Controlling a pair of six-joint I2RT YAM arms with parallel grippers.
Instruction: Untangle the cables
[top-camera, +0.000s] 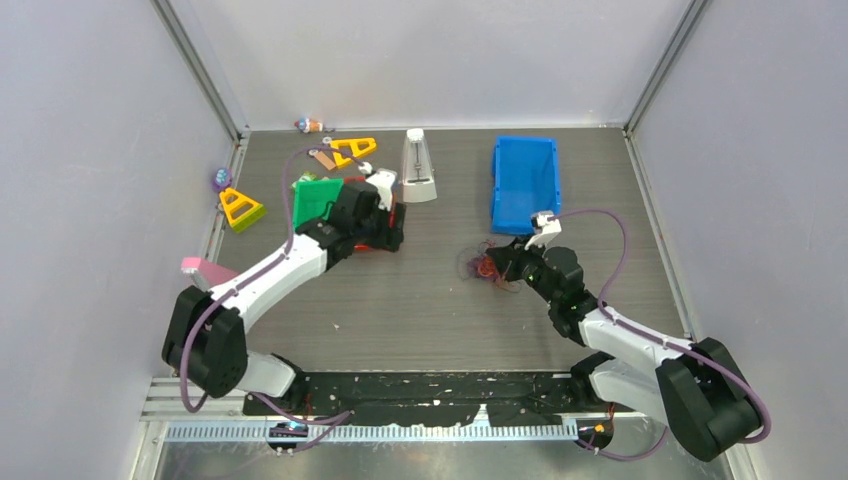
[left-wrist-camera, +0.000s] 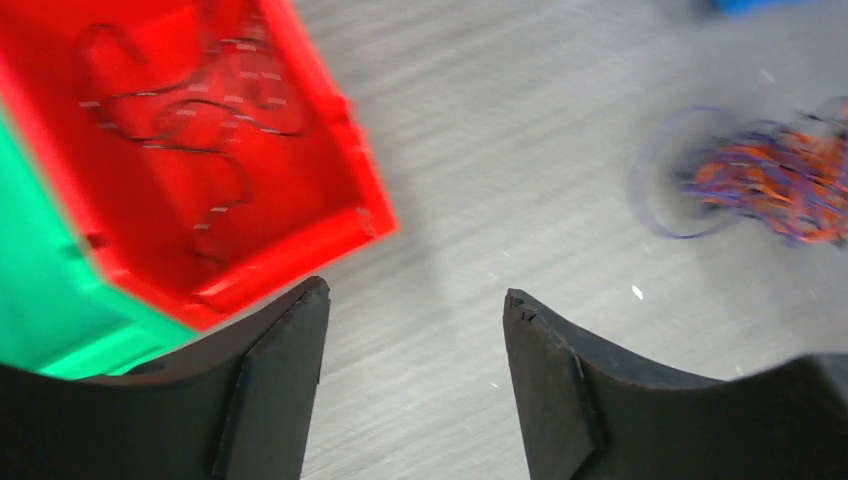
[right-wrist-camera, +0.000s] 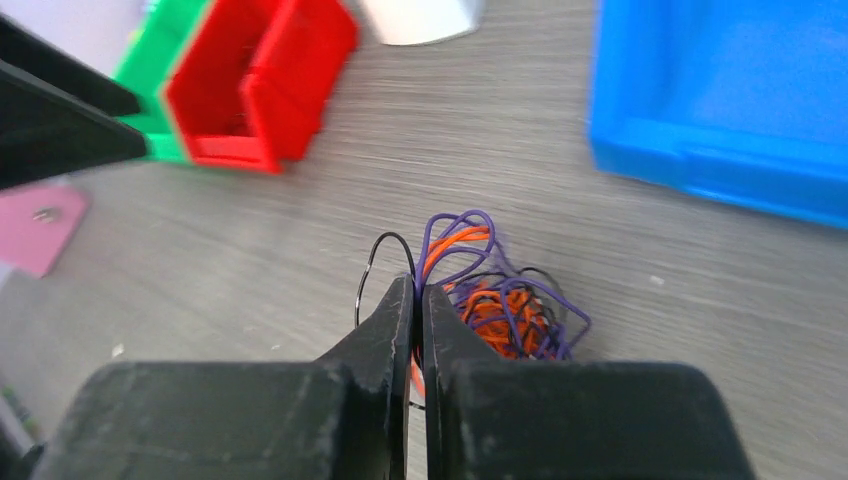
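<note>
Three bins (top-camera: 525, 185), two yellow triangles (top-camera: 245, 215), one metronome (top-camera: 419, 170), one cable clump (top-camera: 483, 268)

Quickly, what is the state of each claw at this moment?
Left claw: open, holding nothing.
Right claw: closed, pinching strands of the cables.

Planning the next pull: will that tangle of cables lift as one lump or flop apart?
Probably floppy: the cables are thin, curling loops. Likely light too. The strands interlace, so most of the clump should follow whatever the right fingers pull.
</note>
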